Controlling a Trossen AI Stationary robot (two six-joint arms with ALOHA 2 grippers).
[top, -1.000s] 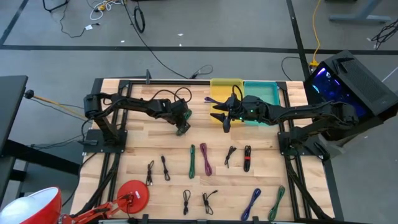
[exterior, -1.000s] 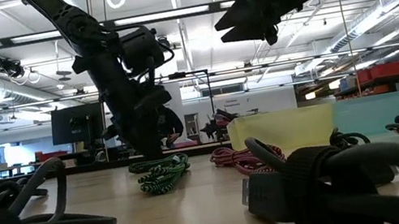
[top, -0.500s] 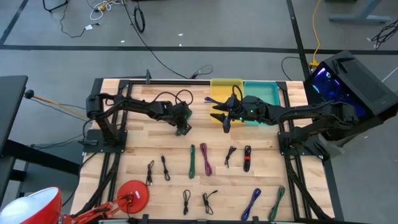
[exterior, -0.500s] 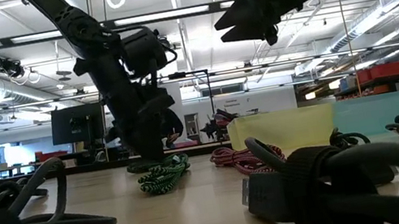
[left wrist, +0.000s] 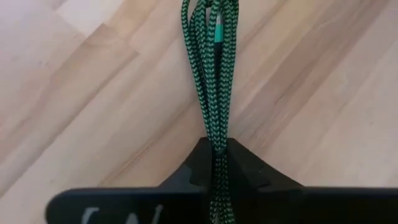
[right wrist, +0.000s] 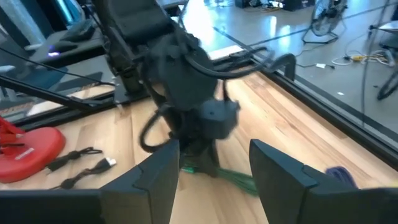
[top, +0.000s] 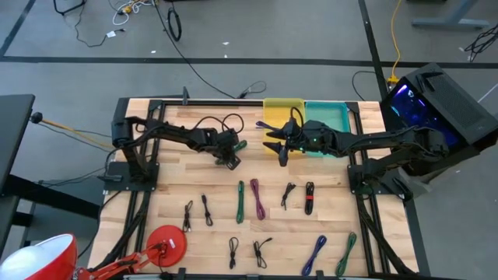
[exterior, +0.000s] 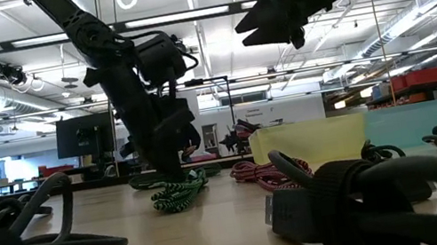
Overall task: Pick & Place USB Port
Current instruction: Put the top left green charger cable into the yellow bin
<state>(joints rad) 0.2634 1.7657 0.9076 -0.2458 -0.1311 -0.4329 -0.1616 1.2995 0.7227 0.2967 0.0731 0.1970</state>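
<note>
My left gripper [top: 231, 158] stands low over the table's middle, left of the yellow bin [top: 283, 104], and is shut on a green-and-black braided cable bundle [left wrist: 211, 62]. The bundle runs out past the fingers toward the table's right [top: 240, 145]. My right gripper [top: 274, 145] hovers open and high, in front of the yellow bin, facing the left arm. In the right wrist view its two fingers [right wrist: 158, 180] frame the left gripper and the green cable [right wrist: 239, 181] on the wood. A teal bin [top: 327, 117] sits right of the yellow one. My left gripper pinches the green braided bundle between its two fingers, across several strands laid side by side [left wrist: 214, 140]. The fingers come from above, slanting, and lie along the bundle. The part beyond the fingers lies stretched out on the table [right wrist: 239, 181].
Several coiled cables lie in two rows nearer the table's near edge: green [top: 240, 201], purple [top: 257, 199], black ones, one with a red band [top: 310, 199], blue [top: 316, 253]. A purple cable [top: 263, 124] hangs at the yellow bin's left rim. A red disc [top: 167, 241] sits near-left.
My left gripper has hardly moved, keeping low, and has just closed on the green cable, whose free end now shows farther out past the fingers. My right arm has kept still.
</note>
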